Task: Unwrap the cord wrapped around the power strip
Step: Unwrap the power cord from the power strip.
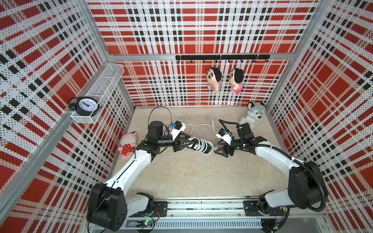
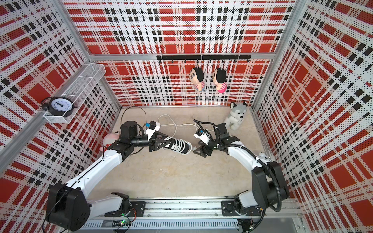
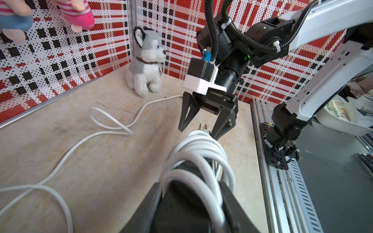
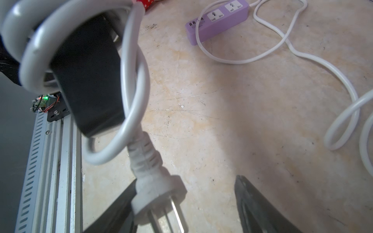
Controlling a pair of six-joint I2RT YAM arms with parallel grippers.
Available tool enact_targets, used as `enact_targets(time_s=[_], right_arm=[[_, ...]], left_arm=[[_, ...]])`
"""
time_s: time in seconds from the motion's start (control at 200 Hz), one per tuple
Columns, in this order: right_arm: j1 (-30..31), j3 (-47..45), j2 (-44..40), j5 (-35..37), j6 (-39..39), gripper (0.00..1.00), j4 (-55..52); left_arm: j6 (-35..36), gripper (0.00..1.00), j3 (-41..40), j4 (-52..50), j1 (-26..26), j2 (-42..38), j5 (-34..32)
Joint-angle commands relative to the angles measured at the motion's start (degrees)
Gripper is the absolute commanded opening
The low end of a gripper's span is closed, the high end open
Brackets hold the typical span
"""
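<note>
A black power strip (image 4: 88,80), held above the table, has a white cord (image 3: 201,157) coiled around it in several turns. My left gripper (image 1: 191,144) is shut on one end of the strip, and its fingers (image 3: 151,207) clamp the strip's sides. The cord's white plug (image 4: 157,187) hangs off the free end. My right gripper (image 4: 185,207) is open around the plug, which lies close to one finger (image 4: 121,209) and clear of the other. In both top views the right gripper (image 2: 195,148) faces the tip of the strip (image 2: 179,146).
A purple power strip (image 4: 218,20) lies on the table behind, its loose white cord (image 1: 191,125) in loops. A husky plush (image 1: 253,117) sits in the back right corner and a pink doll (image 1: 128,145) at the left wall. A metal rail (image 1: 201,207) runs along the front.
</note>
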Motion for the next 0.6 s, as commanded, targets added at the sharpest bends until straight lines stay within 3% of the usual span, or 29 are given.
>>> enact_targets(time_s=[0.0, 0.11, 0.205, 0.371, 0.596], right_arm=[[0.9, 1.1, 0.7, -4.6, -1.5, 0.68, 0.6], [-0.1, 2.6, -0.7, 1.0, 2.1, 0.63, -3.4], [-3.0, 4.9, -1.4, 3.9, 9.0, 0.58, -7.1], [-3.1, 4.5, -5.2, 5.8, 28.4, 0.43, -2.0], [2.6, 4.9, -5.5, 9.2, 49.7, 0.35, 1.5]], left_arm=[[1.4, 0.00, 1.3, 1.8, 0.3, -0.2, 3.7], [0.8, 0.00, 1.1, 2.5, 0.3, -0.8, -0.1], [-2.9, 0.00, -0.8, 6.6, -0.4, -2.7, -7.1], [-9.7, 0.00, -6.3, 17.1, -4.0, -6.9, -15.0], [-13.1, 0.00, -8.7, 22.4, -8.5, -8.5, -23.2]])
